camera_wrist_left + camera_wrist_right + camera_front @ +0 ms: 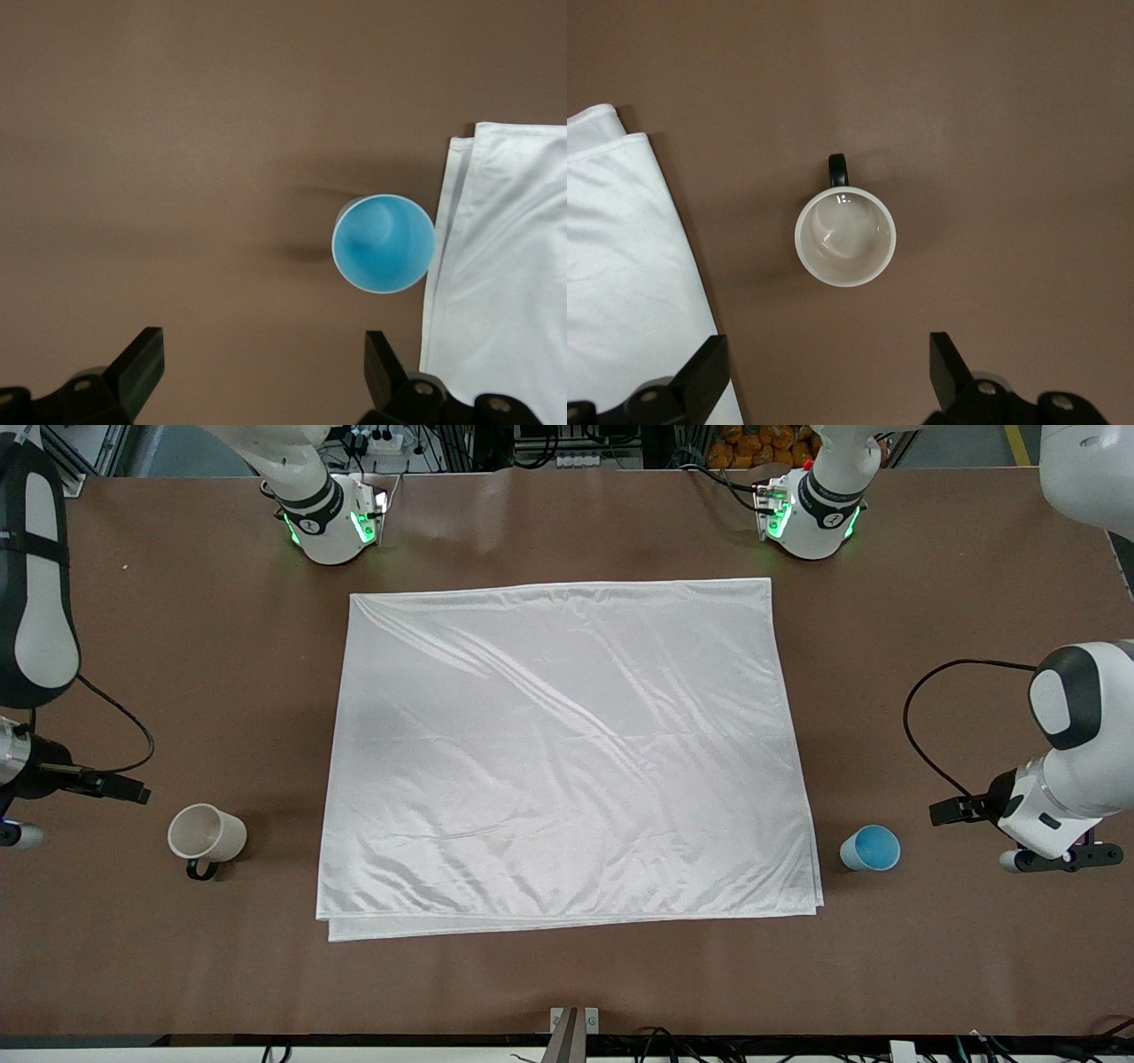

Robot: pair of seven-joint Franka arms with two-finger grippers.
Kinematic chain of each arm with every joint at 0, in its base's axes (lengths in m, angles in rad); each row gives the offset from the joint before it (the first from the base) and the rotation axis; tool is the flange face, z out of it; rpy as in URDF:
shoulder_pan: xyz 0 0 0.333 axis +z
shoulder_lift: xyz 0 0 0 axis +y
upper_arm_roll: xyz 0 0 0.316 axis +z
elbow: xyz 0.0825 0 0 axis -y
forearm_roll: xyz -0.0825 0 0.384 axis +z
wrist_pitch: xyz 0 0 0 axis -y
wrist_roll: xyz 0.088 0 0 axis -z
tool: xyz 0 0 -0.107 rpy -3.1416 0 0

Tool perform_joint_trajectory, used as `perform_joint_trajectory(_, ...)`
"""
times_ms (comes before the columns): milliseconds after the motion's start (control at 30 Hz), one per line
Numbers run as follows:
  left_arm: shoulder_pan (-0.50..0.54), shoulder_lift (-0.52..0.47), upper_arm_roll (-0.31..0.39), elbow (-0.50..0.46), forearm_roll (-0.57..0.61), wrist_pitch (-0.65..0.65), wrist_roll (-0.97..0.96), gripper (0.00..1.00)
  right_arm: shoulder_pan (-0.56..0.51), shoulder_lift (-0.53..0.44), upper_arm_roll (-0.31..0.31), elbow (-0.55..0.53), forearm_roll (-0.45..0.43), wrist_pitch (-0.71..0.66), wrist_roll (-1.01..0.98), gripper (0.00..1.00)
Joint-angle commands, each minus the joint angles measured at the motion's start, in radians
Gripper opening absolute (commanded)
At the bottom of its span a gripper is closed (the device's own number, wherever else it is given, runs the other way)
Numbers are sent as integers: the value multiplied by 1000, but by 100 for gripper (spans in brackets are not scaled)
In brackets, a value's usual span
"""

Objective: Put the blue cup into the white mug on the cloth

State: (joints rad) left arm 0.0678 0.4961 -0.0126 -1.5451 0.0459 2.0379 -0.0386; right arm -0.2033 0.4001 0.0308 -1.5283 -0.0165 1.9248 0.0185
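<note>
Two cups are waiting for you on bare table: the blue cup point(384, 243) just beside the cloth point(567, 753), the white mug point(206, 834) well apart. Left gripper point(257, 367) and right gripper point(824, 367) are hovering spread over them, probably off-center. A skewed grab is risking tipping; cloth edges may snag.

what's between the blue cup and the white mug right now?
The cloth, spread flat on the table, fills most of the stretch between the blue cup and the white mug; bare tabletop flanks it. The front view shows this.
</note>
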Motion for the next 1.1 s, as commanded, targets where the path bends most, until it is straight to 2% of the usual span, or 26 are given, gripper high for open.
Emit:
perform_joint_trajectory(0, 0, 33, -4, 22, 3, 30, -3, 100, -8, 62, 9, 42, -11, 60, -6, 100)
perform_joint_trajectory(267, -13, 62, -9, 25, 5, 71, -6, 100, -11, 137, 9, 42, -14, 190, -8, 100)
perform_joint_trajectory(1067, -22, 133, -13, 22, 6, 130, -3, 99, -21, 298, 8, 40, -11, 390, -8, 100)
